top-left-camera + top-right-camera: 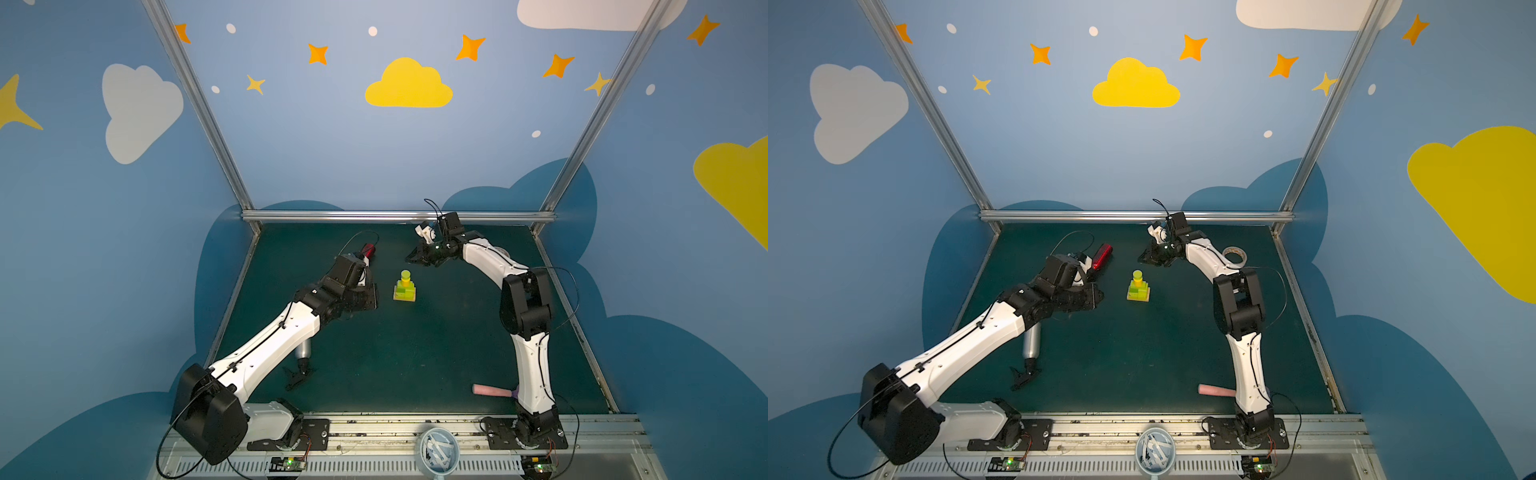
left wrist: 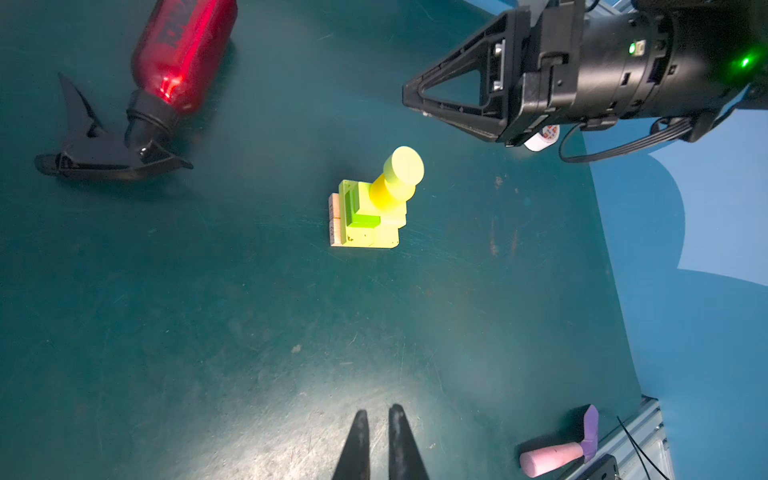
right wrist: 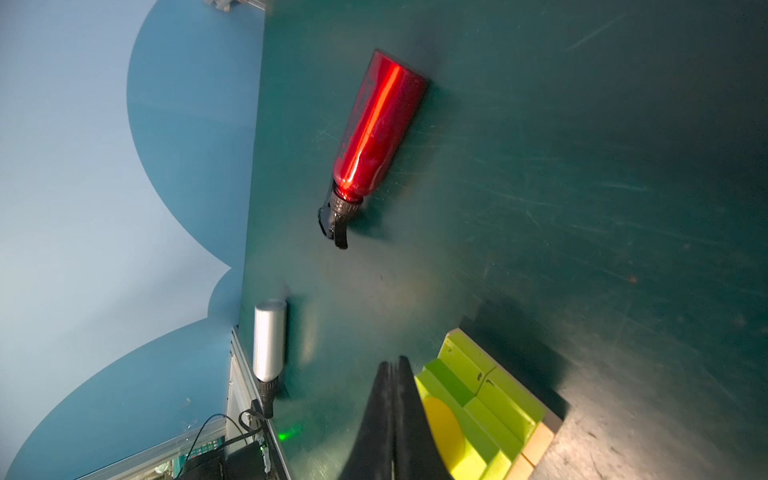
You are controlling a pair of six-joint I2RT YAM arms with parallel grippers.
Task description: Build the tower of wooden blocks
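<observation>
Walls: blue panels (image 1: pixel 332 145) on three sides, painted with a white cloud (image 1: pixel 139 112), a yellow cloud (image 1: pixel 408 85), orange stars (image 1: pixel 470 48).
Lower walls: darker blue cloud shapes (image 1: pixel 519 199).
Frame: silver metal posts (image 1: pixel 201 108), a crossbar (image 1: pixel 395 216) along the back (grooved).
Floor: dark green mat (image 1: pixel 415 353), scratched.
Light: bright patch on the mat in the left wrist view.

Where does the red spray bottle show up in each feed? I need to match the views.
Top view: red spray bottle back left of the tower, mostly hidden behind the left arm.
Top view: same place, more of it showing.
Left wrist: bottle cut off by the top edge, black trigger head, apart from the tower.
Right wrist: whole bottle, apart from the tower.
Shared landmark: the tower, in all four.
</observation>
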